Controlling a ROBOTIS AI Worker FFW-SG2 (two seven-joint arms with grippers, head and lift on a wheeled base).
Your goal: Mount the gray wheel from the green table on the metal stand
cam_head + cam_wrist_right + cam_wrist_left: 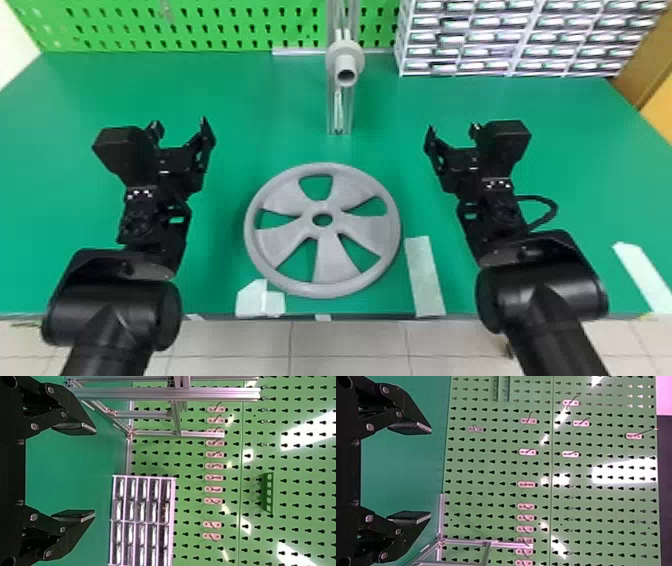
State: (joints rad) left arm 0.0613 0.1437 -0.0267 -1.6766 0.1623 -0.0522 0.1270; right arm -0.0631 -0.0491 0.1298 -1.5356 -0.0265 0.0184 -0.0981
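A green perforated pegboard is standing at the back, catching white glare. A white-framed rack of small drawers is standing near it. Pale floor tiles are showing below.

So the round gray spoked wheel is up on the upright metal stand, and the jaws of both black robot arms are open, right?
Not quite: the head view shows the round gray spoked wheel lying on the green table, in front of the upright metal stand. The jaws are indeed open on both the left and right arms.
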